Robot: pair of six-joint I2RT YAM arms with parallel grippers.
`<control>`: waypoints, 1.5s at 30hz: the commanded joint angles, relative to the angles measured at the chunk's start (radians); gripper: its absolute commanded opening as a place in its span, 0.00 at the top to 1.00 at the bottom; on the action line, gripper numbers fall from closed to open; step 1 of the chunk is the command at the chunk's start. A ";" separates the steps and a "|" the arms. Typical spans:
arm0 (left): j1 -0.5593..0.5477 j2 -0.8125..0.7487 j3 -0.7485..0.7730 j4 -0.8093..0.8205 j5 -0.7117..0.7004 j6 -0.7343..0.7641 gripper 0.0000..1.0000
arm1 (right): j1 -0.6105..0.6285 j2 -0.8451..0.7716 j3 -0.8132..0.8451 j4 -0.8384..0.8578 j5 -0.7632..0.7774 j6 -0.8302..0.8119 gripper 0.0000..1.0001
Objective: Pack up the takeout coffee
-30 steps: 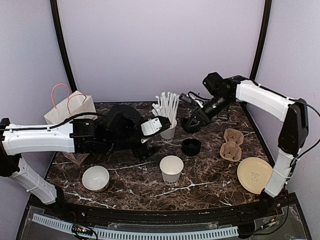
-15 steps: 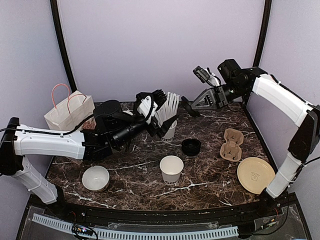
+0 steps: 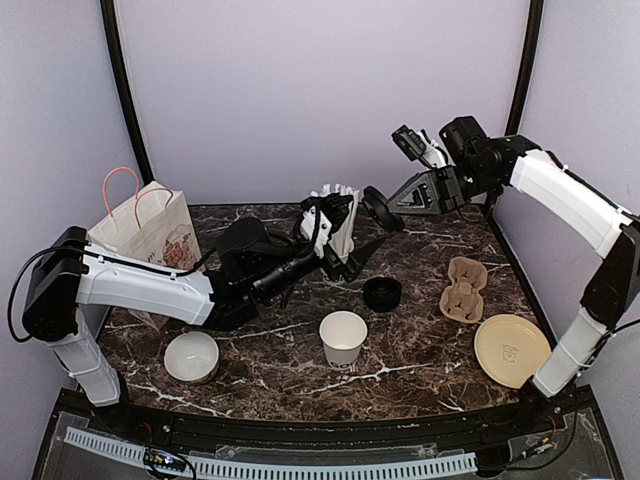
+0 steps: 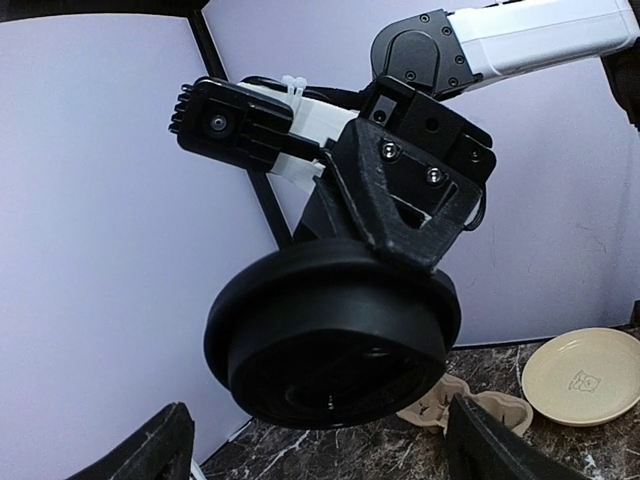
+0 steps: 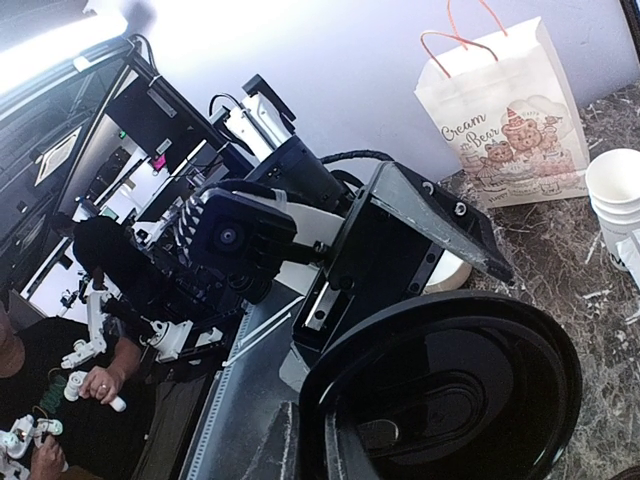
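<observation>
My right gripper (image 3: 384,206) is shut on a round black lid (image 3: 377,209) and holds it in the air over the back of the table. The lid shows large in the left wrist view (image 4: 335,340) and the right wrist view (image 5: 450,400). My left gripper (image 3: 360,252) is open, tilted up, just below and left of that lid; its fingertips (image 4: 150,450) show on either side beneath it. A small white cup (image 3: 343,338) stands open, without a lid, at the table's middle front. A second black lid (image 3: 382,292) lies on the table behind it.
A white cup with white straws (image 3: 338,205) stands behind my left gripper. A brown pulp cup carrier (image 3: 465,288) and a beige plate (image 3: 510,350) lie at the right. A low white bowl (image 3: 191,356) sits front left. A paper bag (image 3: 145,225) stands back left.
My right gripper raised the black lid higher and now holds it up. My left arm swung right and up, bringing its open gripper under the lid.
</observation>
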 commanded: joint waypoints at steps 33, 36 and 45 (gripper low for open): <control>-0.002 0.133 0.162 0.145 0.028 -0.075 0.21 | -0.023 -0.048 -0.062 0.141 -0.102 0.115 0.93; -0.002 0.111 0.153 0.124 0.022 -0.083 0.25 | -0.032 -0.055 -0.072 0.147 -0.087 0.115 0.79; -0.003 -0.096 0.239 -0.599 0.111 -0.178 0.27 | -0.218 -0.113 -0.149 0.129 0.177 0.014 0.47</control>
